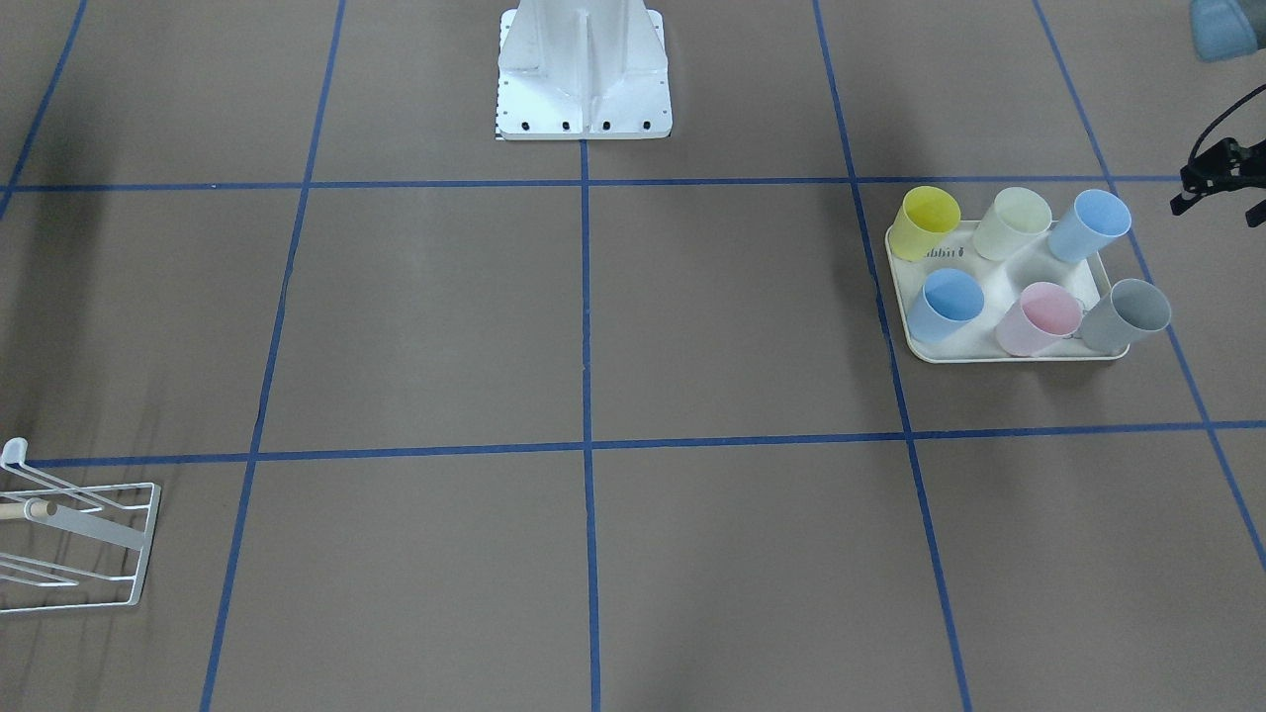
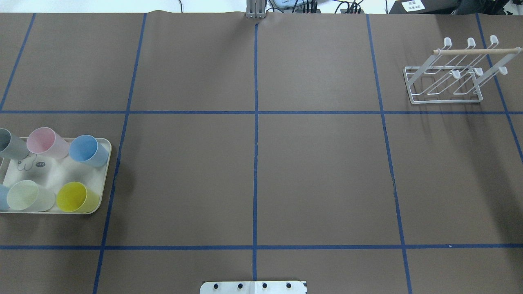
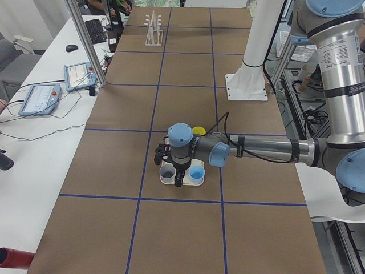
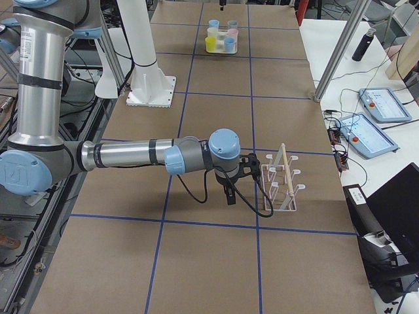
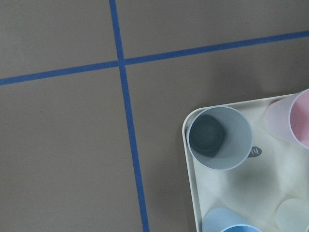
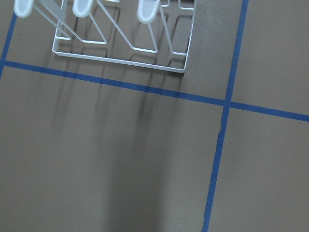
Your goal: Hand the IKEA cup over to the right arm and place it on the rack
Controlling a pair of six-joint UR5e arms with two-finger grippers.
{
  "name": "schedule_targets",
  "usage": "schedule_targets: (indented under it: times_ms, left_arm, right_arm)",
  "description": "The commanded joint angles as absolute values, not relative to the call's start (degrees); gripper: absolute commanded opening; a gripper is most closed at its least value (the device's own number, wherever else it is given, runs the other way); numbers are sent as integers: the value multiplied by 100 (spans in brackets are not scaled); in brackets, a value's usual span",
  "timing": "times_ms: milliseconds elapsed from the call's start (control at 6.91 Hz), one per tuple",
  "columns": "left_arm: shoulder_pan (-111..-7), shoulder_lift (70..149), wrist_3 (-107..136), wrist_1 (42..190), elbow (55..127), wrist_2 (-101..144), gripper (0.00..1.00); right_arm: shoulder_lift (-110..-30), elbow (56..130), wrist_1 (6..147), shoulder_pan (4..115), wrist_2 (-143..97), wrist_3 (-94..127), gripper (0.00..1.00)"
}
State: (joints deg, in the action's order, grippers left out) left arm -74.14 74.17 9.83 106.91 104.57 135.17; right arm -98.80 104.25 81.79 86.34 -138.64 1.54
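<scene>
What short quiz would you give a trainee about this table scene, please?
1. True or false: one of the cups already hangs on the rack.
2. In the overhead view, the tray lies at: A) the left edge; B) the centre; C) the right edge.
3. How many cups stand on the tray?

Key: 1 false, the rack is bare; 2 A; 3 six.
</scene>
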Motion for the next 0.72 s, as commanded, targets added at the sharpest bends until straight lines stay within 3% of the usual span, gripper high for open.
schedule_targets:
  times_ms: [0,434,579]
  left_arm:
    - [-6997,7286,1099,11039,10214,13535,100]
    - [-6550,7295,1194,11048,10029,13535,100]
    - [-6426,7321,1195,11048,10011,13535,90]
  right_arm:
    - [-9949,10345,8068,8622,-13974,193,100]
    - [-9949,10292,8068,8561,-13975,211,100]
    - [-9949,10257,8068,8561,-13975,220,100]
